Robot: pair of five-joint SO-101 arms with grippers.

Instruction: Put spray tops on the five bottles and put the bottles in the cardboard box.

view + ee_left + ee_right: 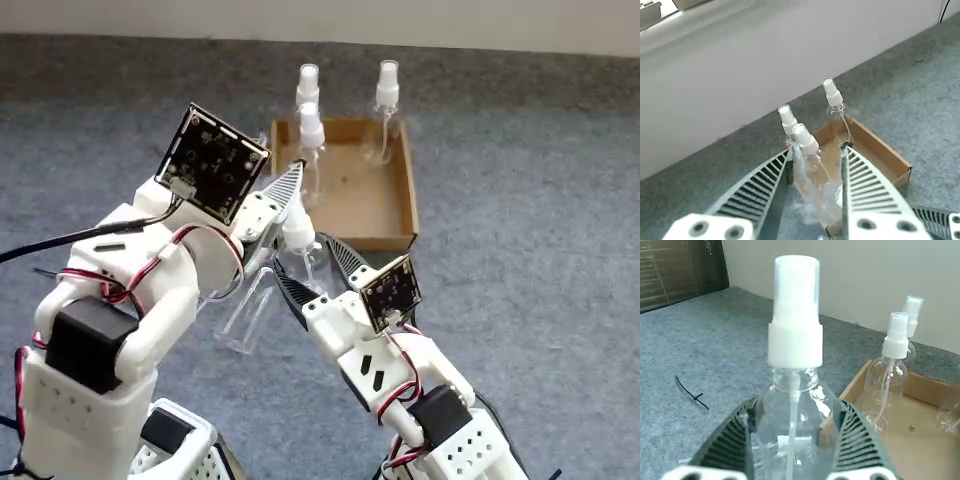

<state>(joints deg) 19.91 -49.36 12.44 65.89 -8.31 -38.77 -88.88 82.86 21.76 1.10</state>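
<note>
- The right hand (795,412) is closed around the clear body of a bottle (805,405) and holds it upright, a finger pressed to each side.
- A white spray top (795,310) sits on that bottle's neck, with its tube running down inside. Whether it is screwed tight I cannot tell.
- In the high view this bottle is just in front of the near wall of the cardboard box (395,215), outside it and above the table (540,200).
- The left hand (816,152) is close above the spray top. Its fingers are parted to a middling gap and I see nothing gripped between them.
- Three more bottles (312,140), each with a top on, stand along the far side of the box.
- A fifth bottle (245,310) lies on its side on the table between the two arms. Its neck is hidden, so I cannot tell whether it has a top.
- A black cable tie (692,392) lies on the table well away from the box.
- The step in hand looks like the end of capping the fourth bottle.
- The next move would be for the left hand to clear away and the right hand to carry the bottle over the near wall. It should go down upright in the open near half, clear of the standing three.
</note>
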